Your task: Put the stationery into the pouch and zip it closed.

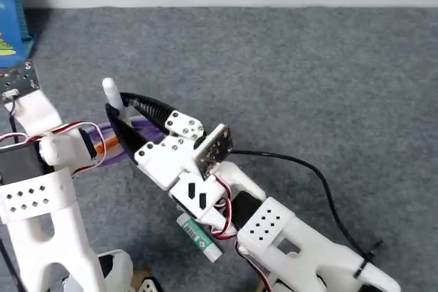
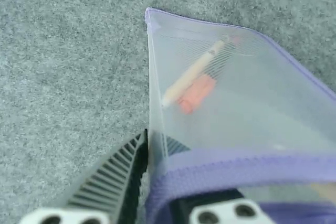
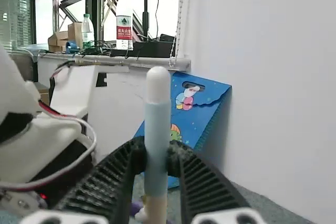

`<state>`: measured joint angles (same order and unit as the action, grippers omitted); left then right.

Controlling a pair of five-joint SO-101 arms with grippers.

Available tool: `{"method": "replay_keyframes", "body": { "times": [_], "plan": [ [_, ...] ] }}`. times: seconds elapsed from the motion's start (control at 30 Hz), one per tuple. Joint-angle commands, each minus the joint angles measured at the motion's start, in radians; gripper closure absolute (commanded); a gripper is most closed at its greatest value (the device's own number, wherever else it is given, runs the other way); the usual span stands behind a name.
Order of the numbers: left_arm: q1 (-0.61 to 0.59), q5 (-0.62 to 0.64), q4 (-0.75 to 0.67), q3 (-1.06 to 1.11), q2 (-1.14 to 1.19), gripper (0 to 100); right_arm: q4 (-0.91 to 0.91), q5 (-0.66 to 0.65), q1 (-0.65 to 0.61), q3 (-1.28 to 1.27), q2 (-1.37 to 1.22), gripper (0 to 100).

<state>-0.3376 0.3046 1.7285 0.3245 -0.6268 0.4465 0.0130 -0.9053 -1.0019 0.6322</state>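
At the left side of the grey, felt-like tabletop (image 1: 308, 80), the right gripper (image 1: 113, 111) has its black ribbed jaws closed on a pen (image 1: 109, 90). The pen is a slim cylinder with a rounded white cap and a pale blue barrel. Its long axis runs across the jaws, cap end standing clear of them.

The pouch (image 2: 231, 108) lies directly beneath and just behind this gripper, between the two arms. It is flat, soft, translucent mesh bound in purple fabric tape. The left gripper (image 2: 156, 142) has its jaws closed on the pouch's taped edge, one finger on each face of the mesh, and is the nearer arm to it. Inside rest a tan pencil (image 2: 191, 74) and a short orange piece (image 2: 195, 94), touching side by side.

The pen probably has to tip its lower end toward the taped edge held by the left jaws. Whether that edge gapes cannot be told.

A green-and-white marker (image 1: 200, 236) lies on the tabletop under the right arm, well apart from the pouch.
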Motion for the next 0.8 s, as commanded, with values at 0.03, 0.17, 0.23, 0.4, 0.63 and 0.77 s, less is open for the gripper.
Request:
{"method": "replay_keyframes", "body": {
  "times": [0.03,0.17,0.23,0.4,0.63,0.77],
  "plan": [
    [-0.005,0.008,-0.012,-0.005,0.006,99,0.025,0.002,0.018,-0.029,-0.001,99.1],
    [-0.005,0.008,-0.012,-0.005,0.006,99,0.022,-0.035,0.018,-0.075,0.015,96.2],
    [-0.005,0.008,-0.012,-0.005,0.006,99,0.019,-0.083,0.015,-0.080,0.038,88.6],
    [-0.005,0.008,-0.012,-0.005,0.006,99,-0.234,-0.094,0.001,-0.011,0.156,74.5],
    [-0.006,0.008,-0.012,-0.008,0.006,99,-0.693,0.020,0.035,0.127,0.367,83.8],
    [-0.008,0.008,-0.012,-0.012,0.005,99,-0.949,0.107,0.097,0.189,0.430,85.8]
  ]
}}
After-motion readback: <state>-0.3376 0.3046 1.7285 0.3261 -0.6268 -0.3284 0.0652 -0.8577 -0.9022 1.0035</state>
